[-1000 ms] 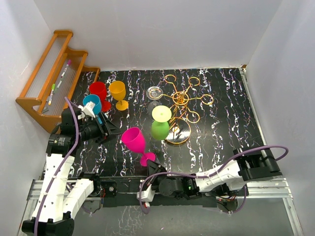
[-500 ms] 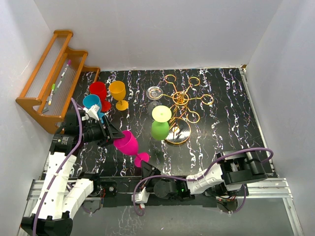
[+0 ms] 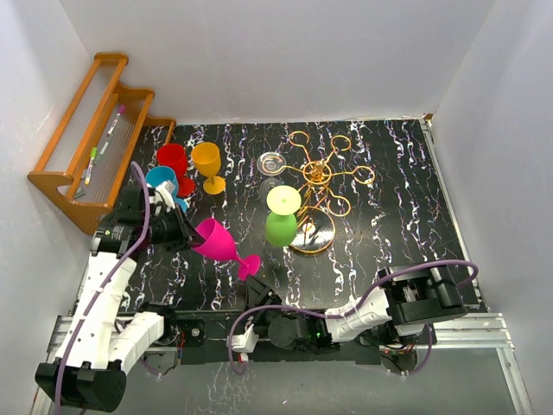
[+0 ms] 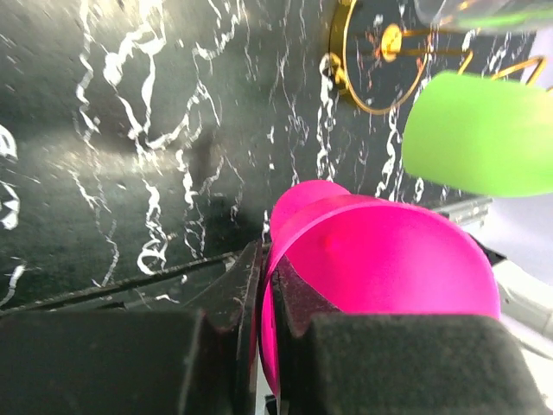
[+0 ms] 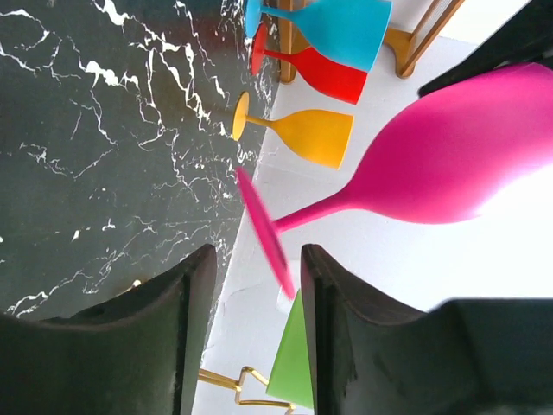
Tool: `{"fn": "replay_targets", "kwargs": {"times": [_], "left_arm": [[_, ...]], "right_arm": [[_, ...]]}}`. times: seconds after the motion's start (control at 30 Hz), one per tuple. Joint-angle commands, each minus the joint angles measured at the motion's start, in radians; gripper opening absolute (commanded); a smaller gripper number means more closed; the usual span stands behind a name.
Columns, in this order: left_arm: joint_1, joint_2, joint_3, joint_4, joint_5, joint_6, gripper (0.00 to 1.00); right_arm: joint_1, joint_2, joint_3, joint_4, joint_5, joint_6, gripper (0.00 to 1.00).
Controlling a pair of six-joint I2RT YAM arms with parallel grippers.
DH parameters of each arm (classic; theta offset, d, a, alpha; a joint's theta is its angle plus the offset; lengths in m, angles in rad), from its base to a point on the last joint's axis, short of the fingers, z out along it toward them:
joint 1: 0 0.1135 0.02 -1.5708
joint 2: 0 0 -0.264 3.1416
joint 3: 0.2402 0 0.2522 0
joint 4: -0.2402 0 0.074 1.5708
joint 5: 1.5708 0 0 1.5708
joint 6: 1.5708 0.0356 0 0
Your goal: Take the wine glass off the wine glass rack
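Far left of the wine glass rack [image 3: 315,186]: orange wooden shelf [image 3: 86,147]. Closer to the rack, blue glass [image 3: 162,181], red glass [image 3: 173,158] and yellow glass [image 3: 207,160] stand on the worktop [image 3: 389,216]. Left pincer [image 3: 184,232], left of the rack, is clamped tight on the bowl rim of the pink wine glass [image 3: 216,242]. That glass is off the rack and tilted. Right pincer [image 3: 253,298], near-left of the rack, has jaws partly apart and grips nothing, with the pink foot just off its fingertips. Green glass [image 3: 279,229] hangs foot-up at the rack's left side.
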Motion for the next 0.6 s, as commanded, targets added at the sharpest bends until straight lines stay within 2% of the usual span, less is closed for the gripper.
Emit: {"fn": "replay_targets", "kwargs": {"times": [0.0,0.13,0.27,0.57], "left_arm": [[-0.004,0.055,0.165,-0.036,-0.179,0.036,0.0],[-0.004,0.15,0.282,-0.02,-0.296,0.068,0.0],[-0.004,0.246,0.337,0.038,-0.391,0.097,0.0],[-0.005,0.476,0.413,0.182,-0.578,0.163,0.0]], "right_arm": [[0.265,-0.01,0.038,-0.057,0.062,0.141,0.49],[0.268,-0.04,0.039,-0.19,0.083,0.266,0.51],[0.271,-0.062,0.048,-0.272,0.101,0.331,0.51],[0.269,-0.102,0.047,-0.29,0.107,0.374,0.5]]}}
